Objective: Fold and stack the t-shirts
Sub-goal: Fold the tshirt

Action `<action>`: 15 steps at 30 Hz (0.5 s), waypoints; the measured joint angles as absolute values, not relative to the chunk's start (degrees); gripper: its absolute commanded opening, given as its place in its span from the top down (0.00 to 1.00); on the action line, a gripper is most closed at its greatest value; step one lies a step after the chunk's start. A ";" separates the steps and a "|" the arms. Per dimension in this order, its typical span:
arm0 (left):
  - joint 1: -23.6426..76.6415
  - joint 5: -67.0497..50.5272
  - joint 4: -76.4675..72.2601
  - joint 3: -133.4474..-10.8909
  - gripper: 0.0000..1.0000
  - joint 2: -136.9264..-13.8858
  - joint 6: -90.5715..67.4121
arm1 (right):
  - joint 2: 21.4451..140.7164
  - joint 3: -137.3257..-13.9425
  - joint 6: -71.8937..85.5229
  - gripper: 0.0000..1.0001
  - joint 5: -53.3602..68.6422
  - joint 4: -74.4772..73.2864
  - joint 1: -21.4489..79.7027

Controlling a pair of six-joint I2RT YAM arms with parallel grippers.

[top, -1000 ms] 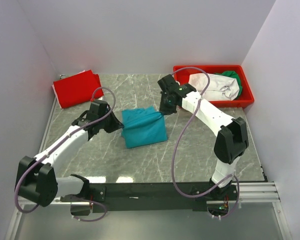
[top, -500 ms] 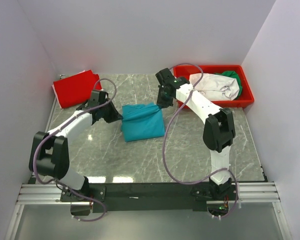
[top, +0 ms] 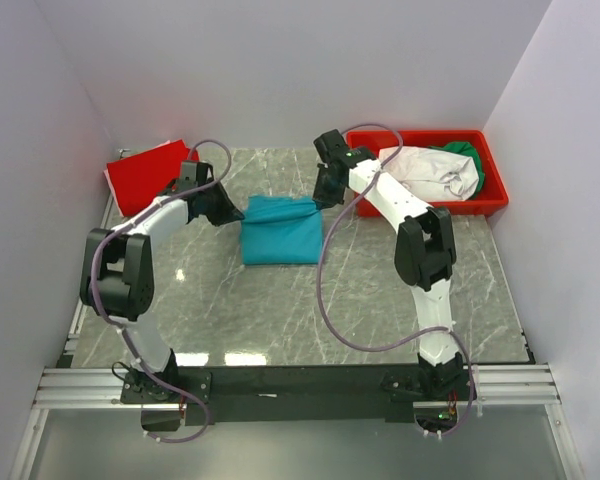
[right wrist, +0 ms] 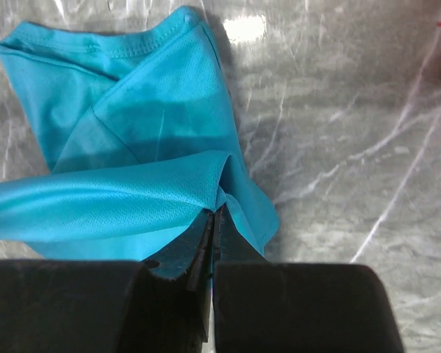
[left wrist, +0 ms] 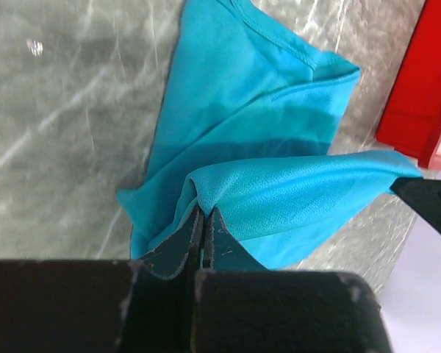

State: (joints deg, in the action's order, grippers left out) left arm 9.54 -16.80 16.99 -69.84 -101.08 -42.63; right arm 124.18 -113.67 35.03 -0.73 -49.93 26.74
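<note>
The teal t-shirt lies half folded in the middle of the table. My left gripper is shut on its far left corner, pinching the cloth. My right gripper is shut on its far right corner, pinching a fold. Between the two grips the far edge is stretched taut and lifted a little above the layers below. The red t-shirt lies folded at the back left. The white t-shirt and the green t-shirt are bunched in the red bin.
The red bin stands at the back right, close to my right arm. White walls close in the table on the left, back and right. The bin's corner shows at the right of the left wrist view. The black rail runs along the near edge.
Both grippers have carried the teal shirt's edge away from the bases, toward the back of the table, folding it over. The cloth now lies squarer and further back.
</note>
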 measured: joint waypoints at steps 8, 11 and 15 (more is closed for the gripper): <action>7.62 -18.17 16.05 -78.65 0.33 -110.30 -41.12 | 130.96 -120.60 36.47 0.52 1.58 -45.67 24.88; 6.85 -18.28 15.68 -84.86 0.04 -114.93 -41.21 | 132.75 -120.79 38.17 0.43 5.04 -40.97 22.87; 6.04 -18.20 15.18 -90.13 0.02 -116.99 -40.93 | 133.19 -120.77 40.01 0.38 7.75 -36.38 19.92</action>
